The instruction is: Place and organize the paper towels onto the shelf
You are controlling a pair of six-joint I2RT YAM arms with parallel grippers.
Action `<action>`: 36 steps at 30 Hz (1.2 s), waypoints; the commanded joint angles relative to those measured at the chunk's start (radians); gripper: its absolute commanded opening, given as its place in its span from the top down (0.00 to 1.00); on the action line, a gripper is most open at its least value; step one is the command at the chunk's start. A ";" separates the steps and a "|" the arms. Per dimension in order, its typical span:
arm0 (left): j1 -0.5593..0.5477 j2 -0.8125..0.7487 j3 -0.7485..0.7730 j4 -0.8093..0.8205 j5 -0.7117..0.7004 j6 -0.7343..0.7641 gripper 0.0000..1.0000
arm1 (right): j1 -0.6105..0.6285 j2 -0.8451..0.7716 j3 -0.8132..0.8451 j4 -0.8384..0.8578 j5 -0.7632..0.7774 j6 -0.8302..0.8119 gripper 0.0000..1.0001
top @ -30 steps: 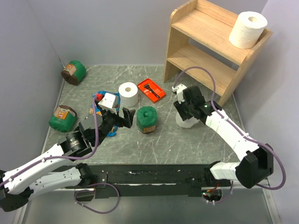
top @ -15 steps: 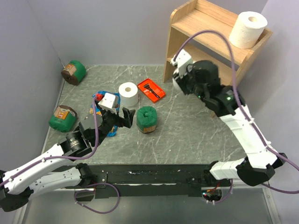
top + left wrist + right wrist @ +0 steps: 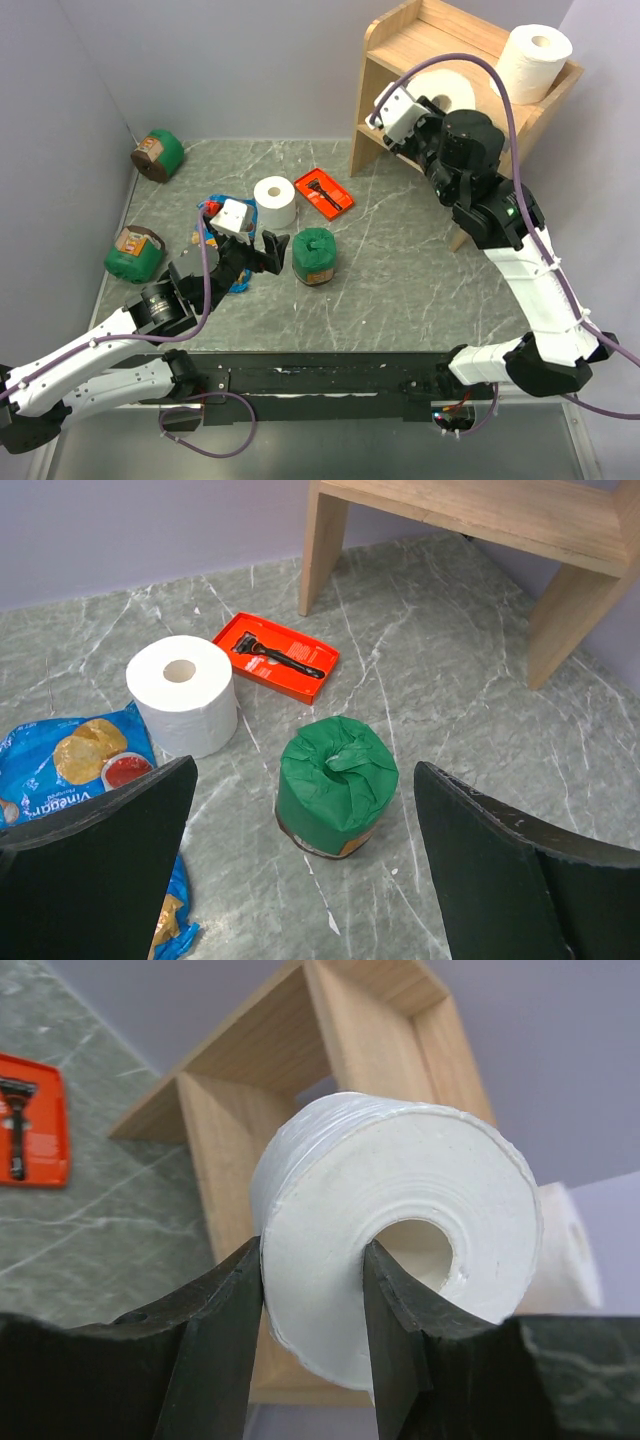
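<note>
**Top external view.** The right gripper (image 3: 432, 102) is up in front of the shelf (image 3: 440, 30), pinching a paper towel roll (image 3: 452, 88) level with the upper board. A second ago it was down on the table (image 3: 400, 280), closed on that roll. Half a second ago it was partway up. A second roll (image 3: 530, 62) stands at the right end of the top board, where it was before. The third roll (image 3: 274, 202) stands upright on the table beside a red tray (image 3: 323, 192) holding a razor. Neither has moved. The left gripper (image 3: 262, 250) hangs spread wide just left of a green canister (image 3: 315, 256), with no change in its place. Two more canisters (image 3: 157, 154) lie by the left wall.

**Left wrist view.** Both fingers (image 3: 100, 870) stand far apart and hold nothing. The green canister is between them, the table roll is beyond it, and a blue chip bag (image 3: 70, 770) is at the left.

**Right wrist view.** The fingers (image 3: 215, 1340) squeeze the roll's wall, one outside and one at the hollow centre. The shelf is close behind.
</note>
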 commanded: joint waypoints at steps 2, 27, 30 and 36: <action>-0.003 -0.012 0.013 0.029 -0.018 0.013 0.04 | -0.069 0.057 0.144 0.161 0.003 -0.189 0.64; -0.003 -0.023 0.011 0.032 -0.024 0.019 0.04 | -0.229 0.229 0.247 0.252 -0.060 -0.246 0.64; -0.003 -0.022 0.011 0.029 -0.024 0.019 0.04 | -0.240 0.238 0.260 0.259 -0.065 -0.243 0.64; -0.003 -0.019 0.011 0.030 -0.021 0.019 0.04 | -0.266 0.254 0.263 0.275 -0.071 -0.237 0.63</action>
